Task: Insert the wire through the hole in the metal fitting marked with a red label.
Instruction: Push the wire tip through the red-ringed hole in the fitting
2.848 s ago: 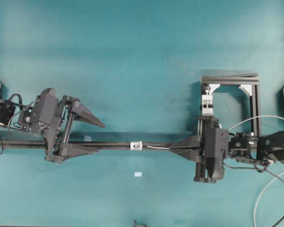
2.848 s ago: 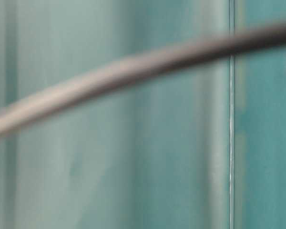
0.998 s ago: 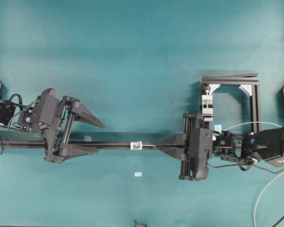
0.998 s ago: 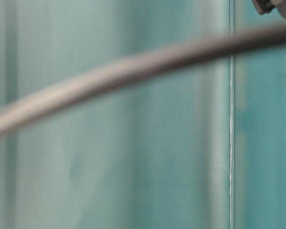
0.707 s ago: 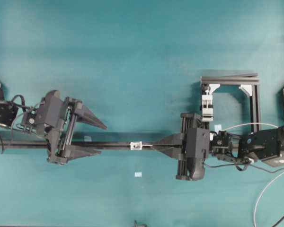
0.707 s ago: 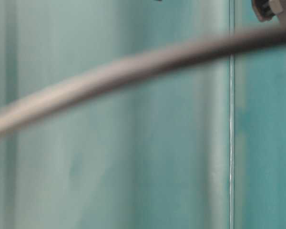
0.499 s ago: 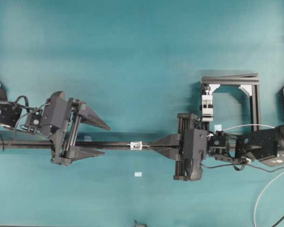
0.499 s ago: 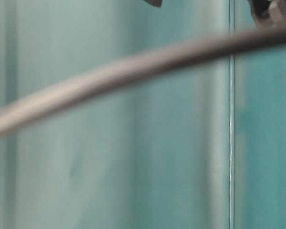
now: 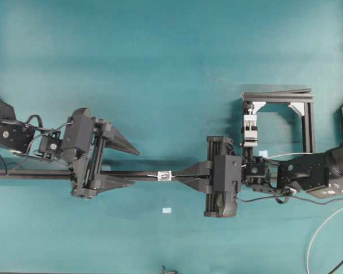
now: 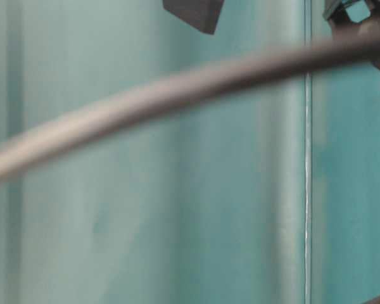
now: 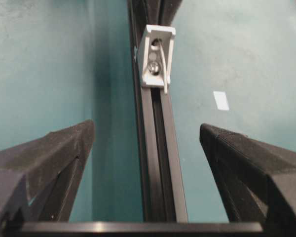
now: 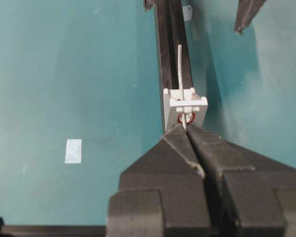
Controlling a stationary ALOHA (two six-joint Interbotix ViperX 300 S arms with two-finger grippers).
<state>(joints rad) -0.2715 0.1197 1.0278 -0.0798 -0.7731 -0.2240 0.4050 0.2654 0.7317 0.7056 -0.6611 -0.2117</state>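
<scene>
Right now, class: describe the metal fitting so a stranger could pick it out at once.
Find the long black rail crossing the teal table. Midway along it, between the two grippers, sits the metal fitting, a tiny silvery-white block. Unlike the taller white clamp by the black frame, it has the wire poking through its red-ringed hole.

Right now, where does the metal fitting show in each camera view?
Overhead exterior: the metal fitting sits left of centre on the black rail.
Table-level exterior: not in it; only a blurred cable, dark gripper parts and teal surface.
Left wrist: top centre, wire poking out toward the camera.
Right wrist: centre, just beyond the right end effector.
Shared landmark: the black rail, and the small white tape patch.
</scene>
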